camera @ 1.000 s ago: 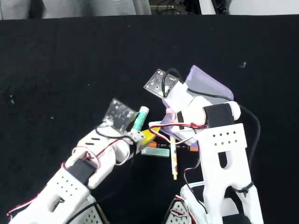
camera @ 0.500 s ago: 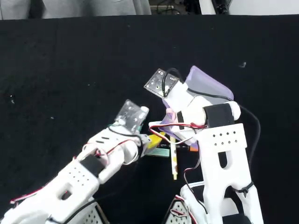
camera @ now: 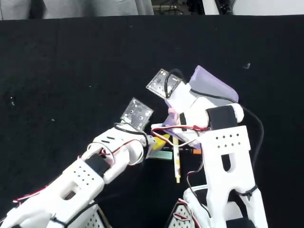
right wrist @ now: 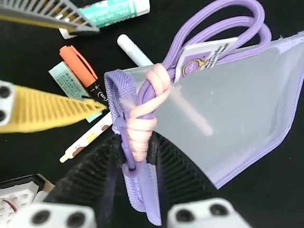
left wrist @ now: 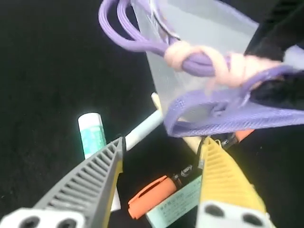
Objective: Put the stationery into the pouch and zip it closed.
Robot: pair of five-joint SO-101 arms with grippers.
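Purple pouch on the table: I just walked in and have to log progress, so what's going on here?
The right claw is shut on the strap end of the pouch, holding it. The left claw hangs open and empty over the loose items beside the pouch: a glue stick, an orange marker and a white pen. These lie out on the table, so the packing isn't finished.

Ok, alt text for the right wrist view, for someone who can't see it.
The right gripper is shut on the end of a translucent purple-trimmed pouch, by its knotted pink cord. Beyond it, on the table, lie a glue stick, an orange marker, a white pen and a patterned pencil, with the left gripper open over them.
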